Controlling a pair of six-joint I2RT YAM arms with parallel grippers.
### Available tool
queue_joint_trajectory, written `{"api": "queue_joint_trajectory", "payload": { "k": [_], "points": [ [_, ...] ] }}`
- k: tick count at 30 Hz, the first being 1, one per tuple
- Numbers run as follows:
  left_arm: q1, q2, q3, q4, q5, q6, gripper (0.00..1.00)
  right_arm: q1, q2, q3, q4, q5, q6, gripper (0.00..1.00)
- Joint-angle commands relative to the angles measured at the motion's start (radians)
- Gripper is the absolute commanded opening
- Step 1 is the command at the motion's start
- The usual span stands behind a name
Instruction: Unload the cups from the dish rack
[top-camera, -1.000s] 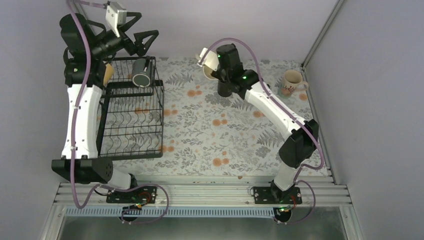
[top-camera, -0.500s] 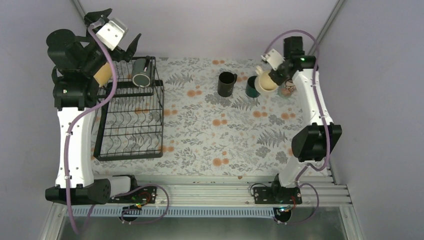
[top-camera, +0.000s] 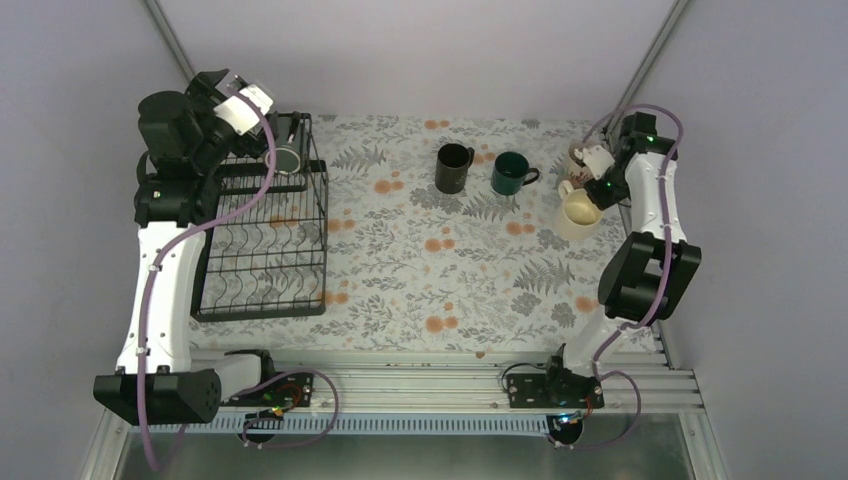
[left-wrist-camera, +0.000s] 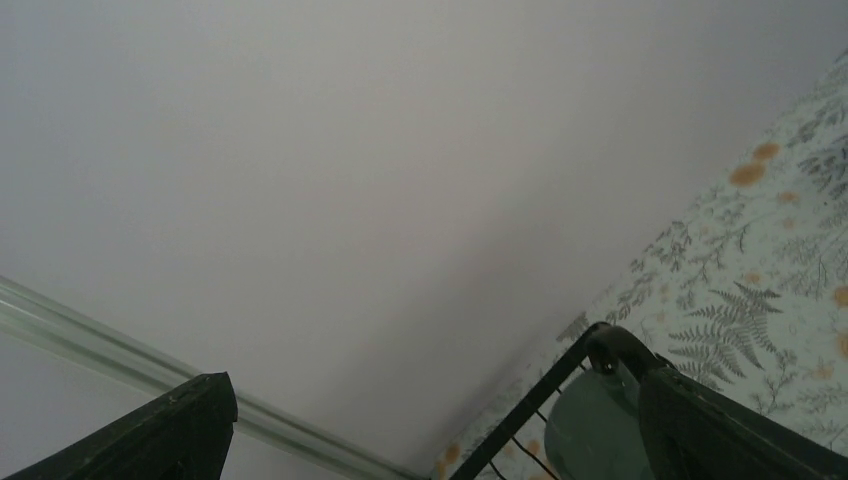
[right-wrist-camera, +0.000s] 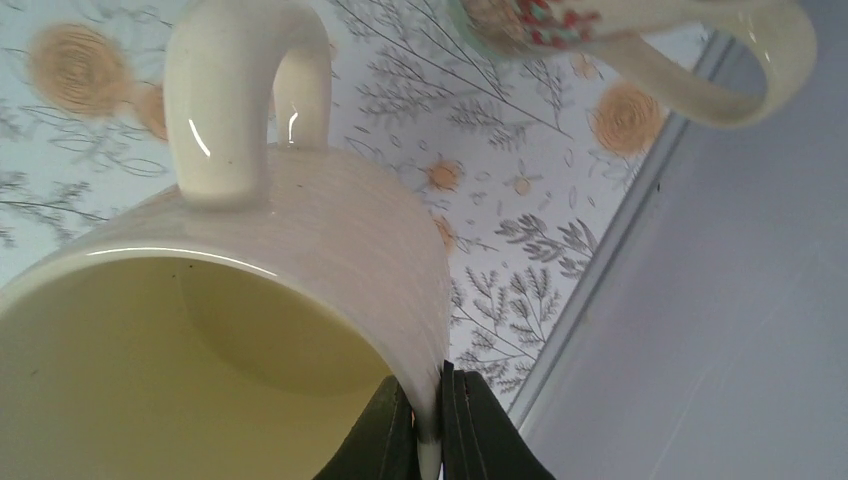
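My right gripper (top-camera: 592, 186) is shut on the rim of the beige mug (top-camera: 578, 212), held at the mat's far right; its fingers (right-wrist-camera: 462, 425) pinch the mug's wall (right-wrist-camera: 330, 250). The cream lettered mug (top-camera: 576, 160) stands just behind it and shows in the right wrist view (right-wrist-camera: 620, 30). The black mug (top-camera: 455, 167) and the dark green mug (top-camera: 512, 172) stand upright mid-mat. The dark grey mug (top-camera: 285, 152) lies on the upper shelf of the dish rack (top-camera: 262, 270). My left gripper (top-camera: 258, 118) is open and empty beside it (left-wrist-camera: 595, 430). The yellow mug is hidden.
The right wall and a metal corner strip (top-camera: 640, 70) run close beside the right arm. The back wall (left-wrist-camera: 400, 150) is just behind the rack's far corner bar (left-wrist-camera: 540, 420). The rack's lower plate tray (top-camera: 270, 250) holds nothing I can see.
The right arm carried the beige mug right and lower, in front of the lettered mug. The left gripper swung down towards the dark grey mug on the upper shelf.
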Motion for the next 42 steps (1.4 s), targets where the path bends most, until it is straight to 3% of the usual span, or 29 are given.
{"api": "queue_joint_trajectory", "payload": {
  "k": [1, 15, 28, 29, 31, 33, 38, 42],
  "points": [
    [0.004, -0.047, -0.048, 0.054, -0.03, 0.051, 1.0, -0.053, 0.029, 0.003, 0.054, -0.018, -0.016, 0.04],
    [0.004, -0.067, -0.1, 0.047, -0.05, 0.026, 1.0, -0.133, 0.12, -0.088, 0.191, -0.111, -0.002, 0.04],
    [0.003, 0.019, -0.063, 0.018, -0.103, -0.013, 1.0, -0.147, 0.096, -0.209, 0.299, -0.081, 0.002, 0.04],
    [0.003, 0.029, -0.059, 0.014, -0.103, -0.014, 1.0, -0.148, 0.088, -0.208, 0.308, -0.078, 0.005, 0.09],
    [0.004, 0.048, -0.053, 0.002, -0.098, -0.014, 1.0, -0.15, 0.064, -0.208, 0.322, -0.077, 0.004, 0.3],
    [0.0, 0.07, -0.039, -0.011, -0.097, -0.011, 1.0, -0.151, 0.032, -0.206, 0.328, -0.082, 0.004, 0.4],
    [-0.031, 0.154, 0.072, -0.081, -0.154, -0.056, 1.0, -0.148, -0.05, -0.155, 0.292, -0.093, 0.012, 0.54],
    [-0.123, 0.236, 0.207, -0.21, -0.259, -0.143, 1.0, -0.14, -0.124, -0.109, 0.248, -0.111, 0.026, 0.63]
  ]
}}
